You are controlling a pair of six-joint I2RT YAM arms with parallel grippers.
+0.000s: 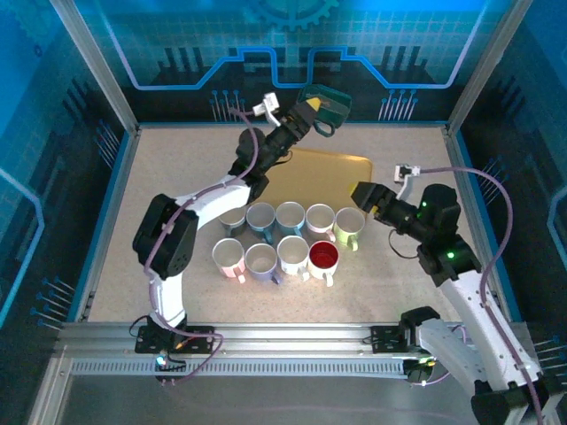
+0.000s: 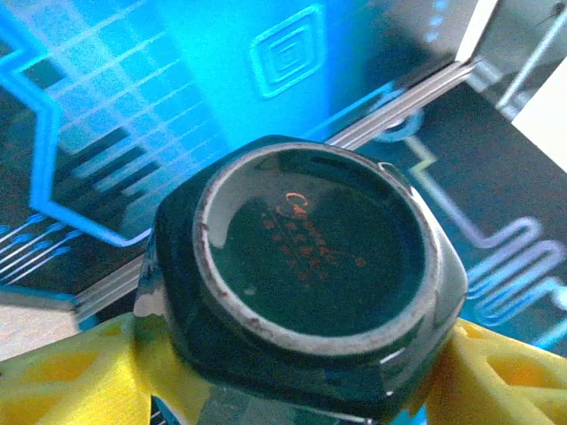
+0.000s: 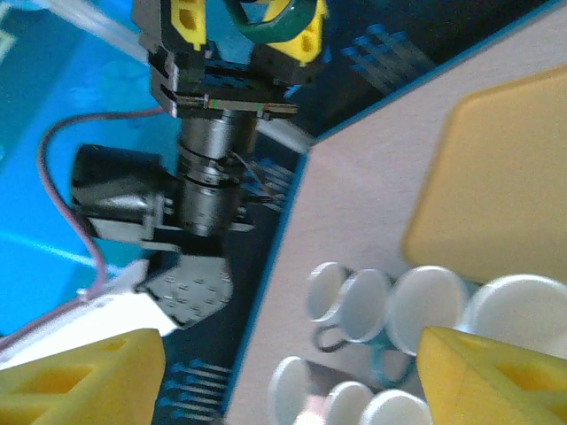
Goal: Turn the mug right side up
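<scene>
A dark green mug (image 1: 326, 108) hangs in the air near the back wall, above the tray's far edge, with my left gripper (image 1: 310, 115) shut on its sides. In the left wrist view the mug's (image 2: 319, 266) unglazed foot ring and stamped base face the camera, and a yellow finger (image 2: 62, 381) presses on either side. The right wrist view has that same mug (image 3: 270, 22) at its top edge between the left arm's yellow fingers. My right gripper (image 1: 363, 195) hovers open beside the right end of the mug cluster, with nothing between its fingers (image 3: 496, 372).
A yellow tray (image 1: 341, 173) lies on the table behind a cluster of several upright mugs (image 1: 283, 239), one of them red inside (image 1: 323, 257). Blue walls and metal posts ring the table. Bare tabletop lies to the far left and far right.
</scene>
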